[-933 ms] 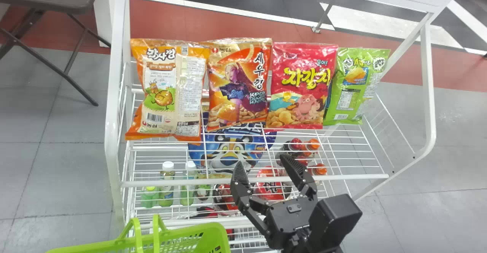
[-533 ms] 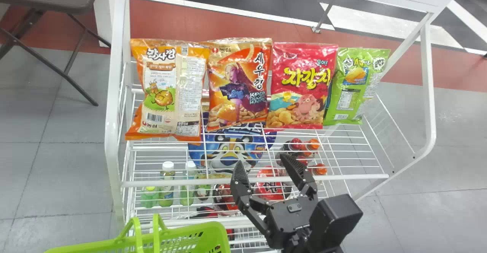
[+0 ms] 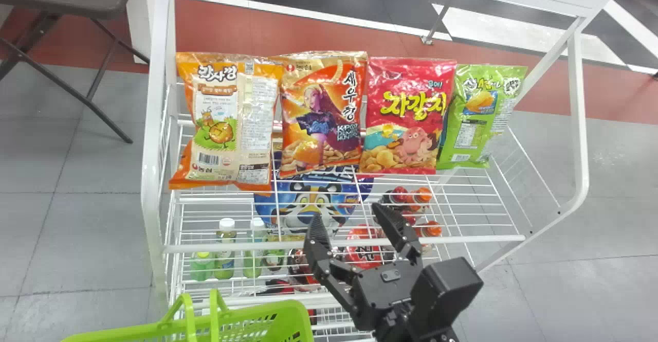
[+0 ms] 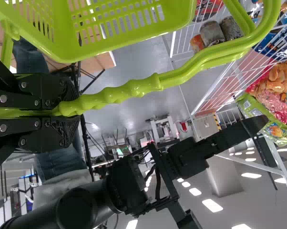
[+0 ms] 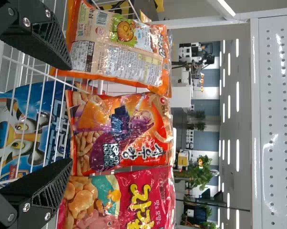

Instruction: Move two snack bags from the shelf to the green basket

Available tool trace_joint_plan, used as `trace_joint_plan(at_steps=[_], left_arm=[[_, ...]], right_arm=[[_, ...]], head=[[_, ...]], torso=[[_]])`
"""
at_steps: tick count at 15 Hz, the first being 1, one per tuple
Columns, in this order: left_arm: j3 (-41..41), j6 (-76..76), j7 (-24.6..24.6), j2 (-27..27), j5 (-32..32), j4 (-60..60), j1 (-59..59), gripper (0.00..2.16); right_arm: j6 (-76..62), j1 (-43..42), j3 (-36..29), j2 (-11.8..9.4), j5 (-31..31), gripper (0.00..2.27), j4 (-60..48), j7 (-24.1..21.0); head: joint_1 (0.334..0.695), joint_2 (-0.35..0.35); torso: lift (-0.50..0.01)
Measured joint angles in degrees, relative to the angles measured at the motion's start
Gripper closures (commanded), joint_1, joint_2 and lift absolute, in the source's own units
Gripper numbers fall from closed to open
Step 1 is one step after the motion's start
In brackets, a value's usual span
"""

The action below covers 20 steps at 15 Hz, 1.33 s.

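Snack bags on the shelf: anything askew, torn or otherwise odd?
No tear or spill stands out. The leftmost orange bag and the green bag show their printed-label backs, unlike the picture-fronted middle orange bag and red bag. The green one's edge is tucked behind the red.

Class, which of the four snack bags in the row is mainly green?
The rightmost snack bag in the head view; beside it stands a red bag, and farther left are two orange bags.

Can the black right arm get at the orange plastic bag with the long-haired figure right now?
Likely yes. Right gripper is open, facing the orange bag, with nothing seen between. Finger room looks tight, though: the orange-and-cream plastic bag and red plastic bag crowd both sides.
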Motion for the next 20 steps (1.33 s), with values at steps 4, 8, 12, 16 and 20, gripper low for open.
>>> trace_joint_plan(at_steps=[4, 8, 12, 16, 20], left_arm=[[-1.46, 0.63, 0.45, 0.17, -0.96, -0.14, 0.05, 2.13], [-4.24, 2.83, 0.62, 0.67, -3.17, -0.37, -0.66, 2.13], [-6.65, 6.2, 1.07, 1.97, -4.44, -0.13, -2.91, 2.13], [-6.75, 7.9, 0.71, 2.47, -4.41, -0.12, -3.56, 2.12], [-6.67, 8.25, 0.72, 2.56, -4.27, 0.05, -3.76, 2.12]], right_arm=[[0.51, -6.02, 3.39, 0.0, 1.29, 0.14, 3.23, 0.09], [5.67, -12.29, 6.24, 0.68, 1.58, 0.14, 5.32, 0.09], [9.55, -17.22, 7.49, 2.5, 2.47, 0.14, 6.73, 0.14], [12.62, -22.82, 9.53, 4.29, 2.22, 0.14, 9.7, 2.68], [13.27, -27.64, 10.17, 5.49, 2.04, 0.14, 14.14, 3.17]], head=[[0.695, -0.35], [0.695, -0.35], [0.695, -0.326], [0.695, -0.24], [0.695, -0.204]], torso=[[-0.017], [-0.017], [-0.017], [-0.017], [-0.017]])
